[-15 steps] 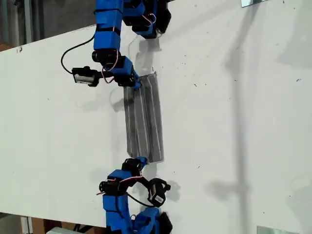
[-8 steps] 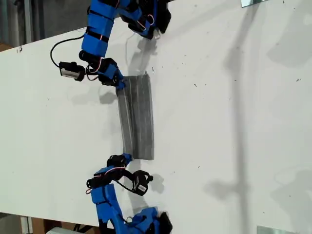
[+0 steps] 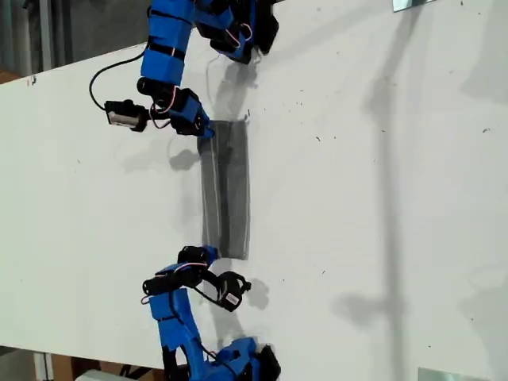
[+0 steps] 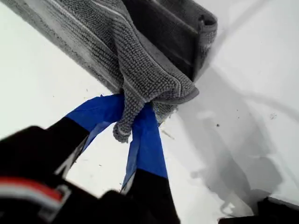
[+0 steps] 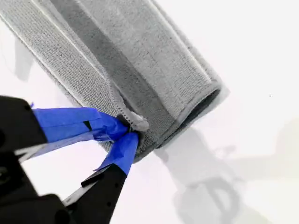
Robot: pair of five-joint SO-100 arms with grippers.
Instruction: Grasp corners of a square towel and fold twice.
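Both end effectors pinch towel (image 3: 225,189) corners: my first gripper (image 4: 132,122), my second gripper (image 5: 127,129), stretching folded strip taut over bench (image 3: 381,198) for next fold.

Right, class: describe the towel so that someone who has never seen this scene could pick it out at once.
Start with the big white table in the exterior view, with a blue arm at its top edge and another at its bottom edge. Between them lies the towel, a long narrow folded strip. It is the only grey, white-striped cloth there, pinched at each end by blue-taped fingers.
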